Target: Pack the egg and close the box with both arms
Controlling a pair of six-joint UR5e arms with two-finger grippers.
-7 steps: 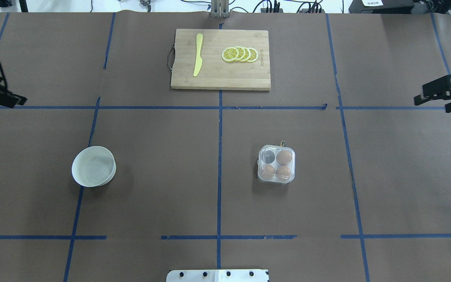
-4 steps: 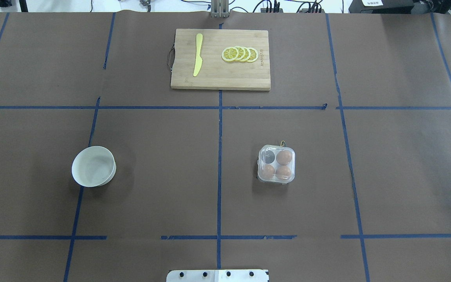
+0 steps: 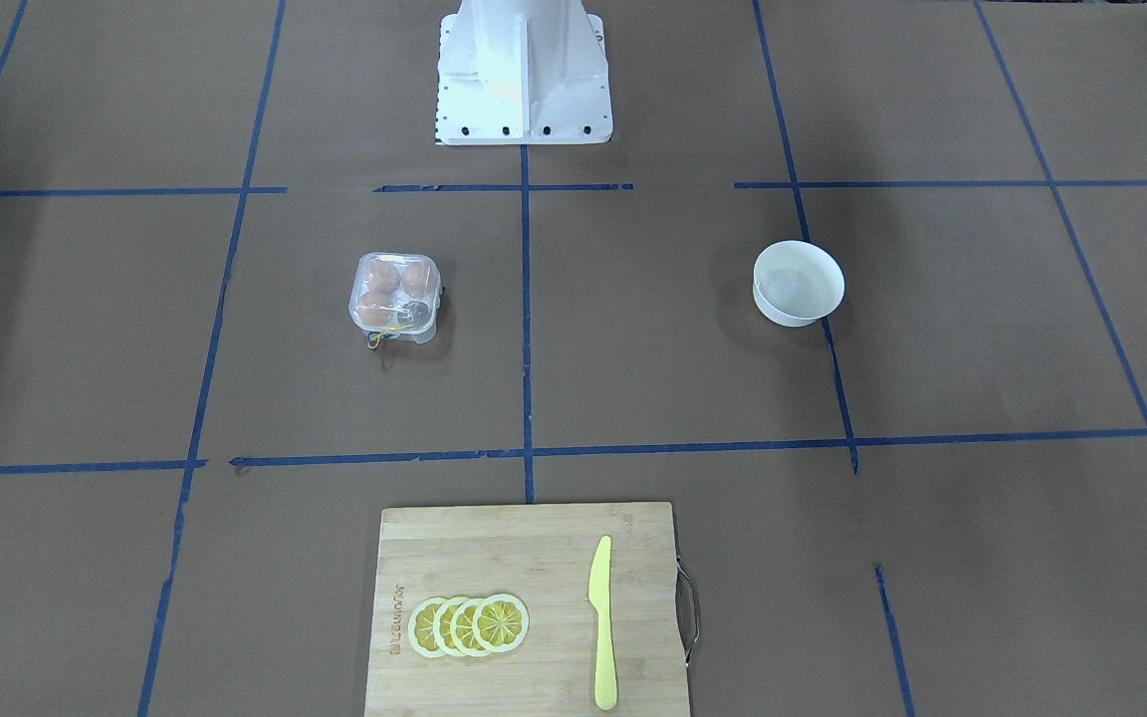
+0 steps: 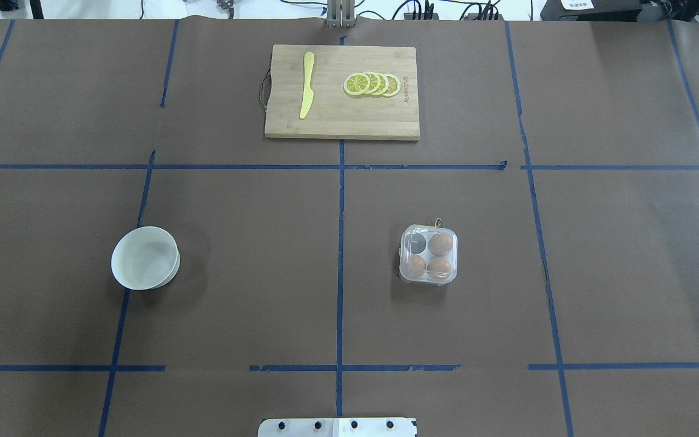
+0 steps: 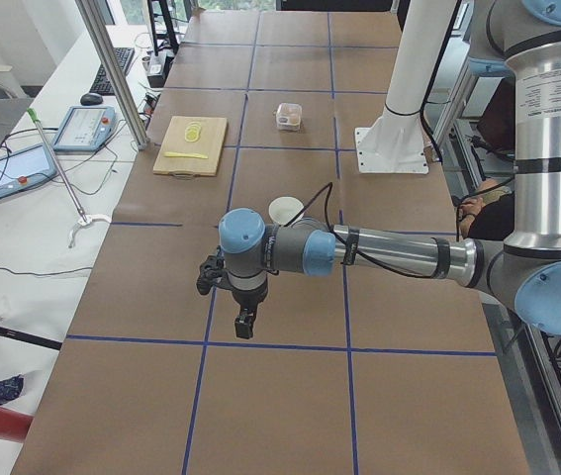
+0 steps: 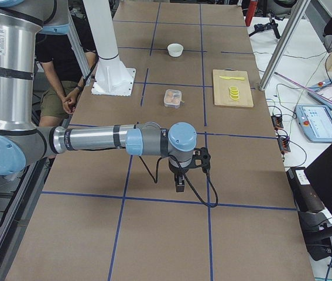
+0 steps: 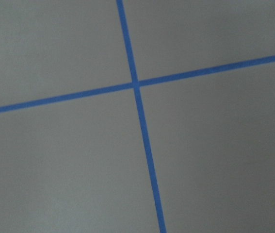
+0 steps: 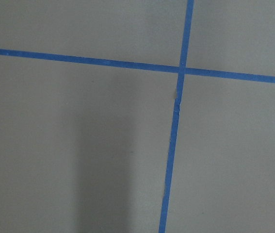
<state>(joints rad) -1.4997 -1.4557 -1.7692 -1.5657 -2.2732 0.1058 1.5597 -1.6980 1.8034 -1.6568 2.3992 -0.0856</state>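
Note:
The box is a small clear case right of the table's middle, with its lid down over the cells. It holds three orange-brown eggs; the far-left cell is dark and empty. It also shows in the front view with its yellow loop. Both arms are out over the table's ends and show only in the side views. The left gripper hangs over bare paper far from the box, as does the right gripper. I cannot tell whether either is open or shut. The wrist views show only paper and blue tape.
A white bowl stands left of centre. A wooden cutting board at the far side carries a yellow knife and lemon slices. The white pedestal stands at the robot's side. A seated person is beside it.
One second ago both grippers showed at the left and right edges of the overhead view. They have since moved outward and out of that view. The box and bowl have not moved.

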